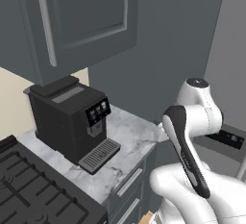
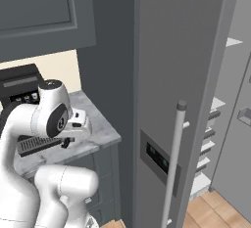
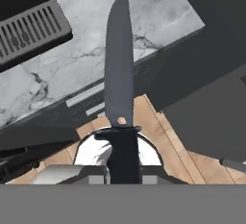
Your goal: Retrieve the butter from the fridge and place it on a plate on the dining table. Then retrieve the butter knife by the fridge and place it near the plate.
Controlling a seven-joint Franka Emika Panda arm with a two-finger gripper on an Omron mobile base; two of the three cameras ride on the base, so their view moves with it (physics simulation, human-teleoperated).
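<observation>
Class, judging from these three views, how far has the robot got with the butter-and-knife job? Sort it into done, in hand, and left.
Done: the butter knife is off the marble counter beside the fridge, whose door stands open. In hand: the gripper is shut on the knife's handle, blade pointing away over the counter edge. Left: carrying it to the dining table and setting it near the plate. Whether the butter is already plated cannot be judged here.
</observation>
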